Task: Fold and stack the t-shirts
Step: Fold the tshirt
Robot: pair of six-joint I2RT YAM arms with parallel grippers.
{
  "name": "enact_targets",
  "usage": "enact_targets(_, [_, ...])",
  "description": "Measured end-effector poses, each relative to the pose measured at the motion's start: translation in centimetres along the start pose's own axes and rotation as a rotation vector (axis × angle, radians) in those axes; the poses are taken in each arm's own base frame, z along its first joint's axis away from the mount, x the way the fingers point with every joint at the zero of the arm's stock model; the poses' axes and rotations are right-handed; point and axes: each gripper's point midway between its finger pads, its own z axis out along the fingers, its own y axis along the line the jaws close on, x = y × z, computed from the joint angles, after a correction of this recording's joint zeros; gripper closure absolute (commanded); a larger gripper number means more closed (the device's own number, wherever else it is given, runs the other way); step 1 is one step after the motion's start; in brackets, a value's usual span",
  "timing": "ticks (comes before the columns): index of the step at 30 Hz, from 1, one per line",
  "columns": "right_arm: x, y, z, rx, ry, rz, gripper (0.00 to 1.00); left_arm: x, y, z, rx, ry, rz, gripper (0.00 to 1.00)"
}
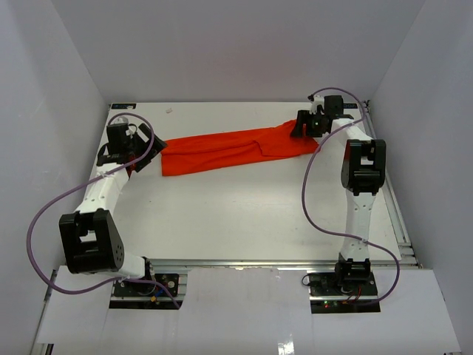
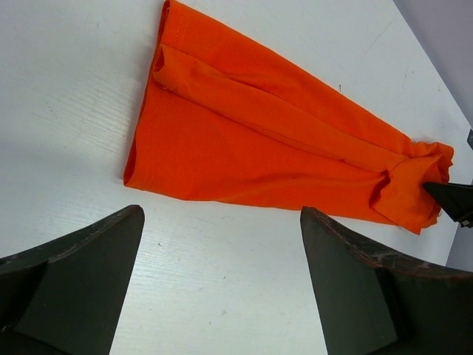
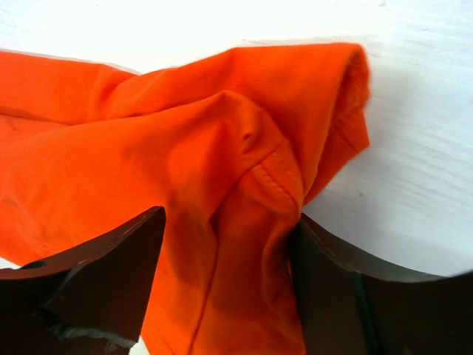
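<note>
The orange-red t-shirt (image 1: 222, 151) lies folded into a long narrow strip across the far half of the white table (image 1: 236, 222). My left gripper (image 1: 140, 157) is open and empty just off the strip's left end; in the left wrist view its jaws (image 2: 222, 214) stand wide over bare table, the shirt (image 2: 259, 140) just beyond them. My right gripper (image 1: 301, 126) is at the strip's right end. In the right wrist view its jaws (image 3: 225, 218) stand apart around a bunched fold of the shirt (image 3: 185, 148), the right finger touching the cloth.
White walls enclose the table on the left, back and right. The right arm's purple cable (image 1: 307, 200) loops over the table's right part. A metal rail (image 1: 399, 222) runs along the right edge.
</note>
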Motion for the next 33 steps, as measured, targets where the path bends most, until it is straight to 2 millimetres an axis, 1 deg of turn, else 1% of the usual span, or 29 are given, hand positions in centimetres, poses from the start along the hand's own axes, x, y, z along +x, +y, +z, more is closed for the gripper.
enact_targets(1, [0.1, 0.3, 0.1, -0.005, 0.003, 0.001, 0.33, 0.0, -0.1, 0.0, 0.003, 0.001, -0.001, 0.02])
enact_targets(2, [0.1, 0.4, 0.2, -0.007, 0.004, -0.003, 0.4, 0.0, -0.1, -0.1, 0.005, 0.001, -0.001, 0.02])
enact_targets(5, [0.5, 0.5, 0.4, -0.009, 0.011, -0.002, 0.5, 0.1, -0.2, -0.2, 0.012, 0.002, -0.003, 0.02])
enact_targets(6, [0.6, 0.5, 0.5, -0.009, 0.011, 0.001, 0.56, 0.2, -0.2, -0.3, 0.013, 0.003, -0.004, 0.02])
enact_targets(8, [0.6, 0.4, 0.4, -0.007, 0.011, 0.006, 0.64, 0.4, -0.2, -0.5, 0.016, 0.007, -0.004, 0.02])
enact_targets(9, [0.7, 0.4, 0.4, -0.006, 0.013, 0.012, 0.72, 0.5, -0.2, -0.5, 0.018, 0.009, -0.004, 0.02])
enact_targets(11, [0.8, 0.4, 0.4, -0.009, 0.016, 0.018, 0.79, 0.7, -0.2, -0.6, 0.023, 0.012, -0.004, 0.02])
enact_targets(12, [0.8, 0.5, 0.4, -0.012, 0.016, 0.019, 0.85, 0.9, -0.2, -0.7, 0.027, 0.017, -0.004, 0.02])
enact_targets(15, [0.8, 0.7, 0.4, -0.024, 0.015, 0.017, 0.94, 1.4, -0.3, -0.8, 0.04, 0.03, -0.005, 0.02])
enact_targets(19, [0.5, 1.1, 0.2, -0.04, 0.009, 0.013, 0.94, 2.7, -0.2, -0.9, 0.066, 0.066, -0.008, 0.02])
enact_targets(22, [-0.5, 1.7, -0.7, -0.047, -0.009, 0.002, 0.94, 3.8, 0.0, -0.9, 0.079, 0.096, -0.011, 0.02])
enact_targets(24, [-1.6, 2.5, -1.5, -0.054, -0.03, -0.014, 0.94, 4.3, 0.1, -0.9, 0.09, 0.11, -0.013, 0.02])
enact_targets(27, [-3.7, 4.3, -3.2, -0.066, -0.075, -0.063, 0.94, 4.5, -0.2, -1.1, 0.107, 0.112, -0.01, 0.02])
enact_targets(29, [-4.7, 5.7, -3.8, -0.078, -0.092, -0.091, 0.94, 4.5, -0.3, -1.3, 0.121, 0.106, -0.005, 0.02])
enact_targets(31, [-5.5, 7.4, -4.0, -0.095, -0.104, -0.12, 0.94, 4.6, -0.4, -1.5, 0.13, 0.103, -0.003, 0.02])
enact_targets(33, [-5.9, 9.2, -3.7, -0.11, -0.107, -0.149, 0.94, 4.7, -0.4, -1.6, 0.134, 0.104, -0.002, 0.02])
